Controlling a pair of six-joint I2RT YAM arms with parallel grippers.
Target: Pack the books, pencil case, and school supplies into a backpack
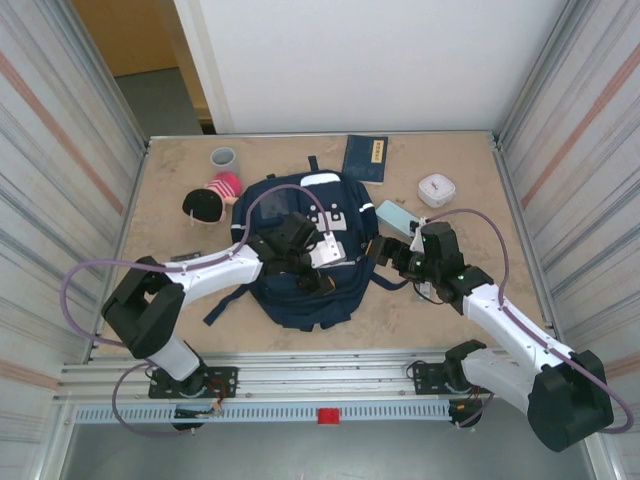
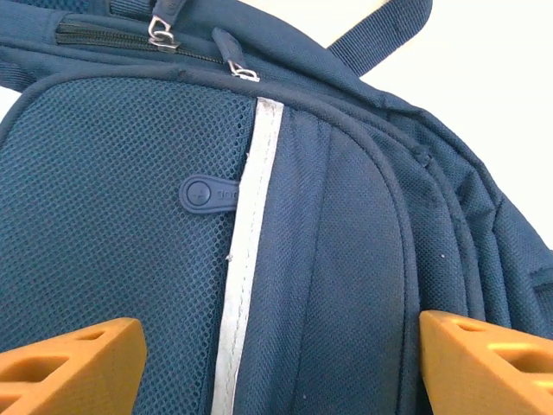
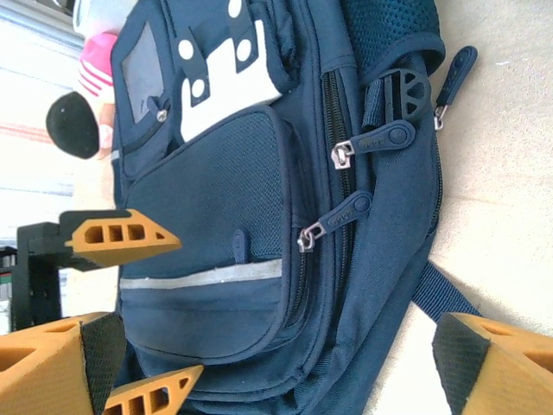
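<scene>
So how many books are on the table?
1. The book lies flat near the far edge of the table, just beyond the top of the backpack and a little to its right. More could be hidden inside or under the backpack.

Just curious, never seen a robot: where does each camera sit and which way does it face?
Top: above, behind the arms, looking down at table and backpack; both arms, left hand and right hand show.
Left wrist: on the left arm, close on the backpack's grey stripe; its orange fingers show.
Right wrist: on the right arm, facing the backpack's front; its fingers and the left hand show.
Shared: both wrist views see the stripe.
</scene>
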